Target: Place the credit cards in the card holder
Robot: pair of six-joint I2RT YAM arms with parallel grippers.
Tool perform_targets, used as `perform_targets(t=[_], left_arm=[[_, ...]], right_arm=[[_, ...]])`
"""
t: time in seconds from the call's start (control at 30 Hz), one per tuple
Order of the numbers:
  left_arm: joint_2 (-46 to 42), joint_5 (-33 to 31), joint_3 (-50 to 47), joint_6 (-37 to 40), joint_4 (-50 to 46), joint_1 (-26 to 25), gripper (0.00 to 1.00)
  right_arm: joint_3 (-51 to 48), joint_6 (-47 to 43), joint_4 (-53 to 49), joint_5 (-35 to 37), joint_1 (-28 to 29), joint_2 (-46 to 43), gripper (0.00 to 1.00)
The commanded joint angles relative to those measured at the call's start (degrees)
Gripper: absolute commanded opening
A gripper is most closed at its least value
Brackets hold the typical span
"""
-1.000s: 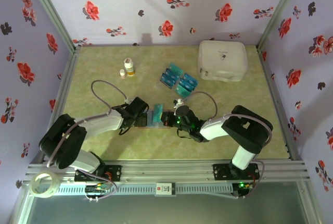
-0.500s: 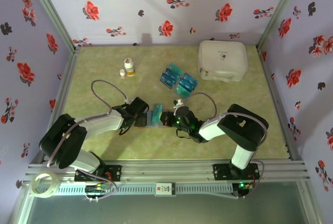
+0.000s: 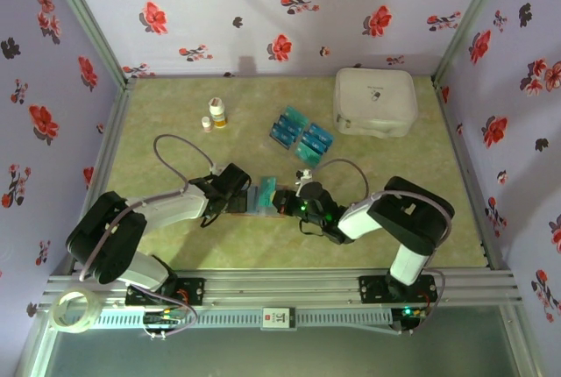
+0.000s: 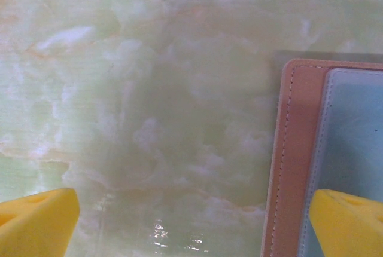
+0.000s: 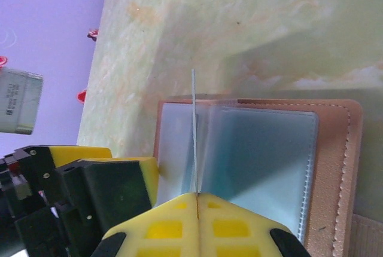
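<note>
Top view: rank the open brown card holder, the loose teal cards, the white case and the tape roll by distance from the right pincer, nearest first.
1. brown leather-like card holder, at the tips of the right pincer.
2. loose teal-blue credit cards, just behind.
3. white rounded-square case, back right.
4. pale tape roll, near-left rail.

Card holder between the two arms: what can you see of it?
The tan leather-like folding card holder lies open and flat on the pale green marbled table, pale stitching along its rim, clear plastic sleeves inside. The right gripper, shut, pinches one thin card upright. A yellow finger of the open left gripper overlaps its edge.
</note>
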Motion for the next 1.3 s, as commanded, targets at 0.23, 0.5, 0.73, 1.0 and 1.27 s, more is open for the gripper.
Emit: perform_targets(t=[0.23, 0.5, 0.73, 1.0, 1.27], left_arm=[[1.29, -0.90, 0.20, -0.64, -3.55, -0.46, 1.00], [1.40, -0.99, 0.24, -0.55, -3.51, -0.46, 1.00], [1.22, -1.06, 0.23, -0.59, -3.63, -0.46, 1.00], [1.24, -1.16, 0.21, -0.65, -3.69, -0.46, 1.00], [1.31, -1.16, 0.19, -0.55, -3.70, -0.47, 1.00]], right_arm=[[0.72, 0.41, 1.15, 0.20, 0.67, 0.16, 0.00], [1.14, 2.34, 6.69, -0.51, 0.76, 4.51, 0.00], [0.99, 4.06, 11.57, -1.13, 0.76, 7.80, 0.00], [-0.99, 3.82, 12.16, -0.10, 0.80, 5.98, 0.00], [-1.05, 3.63, 10.91, -0.33, 0.84, 3.13, 0.00]])
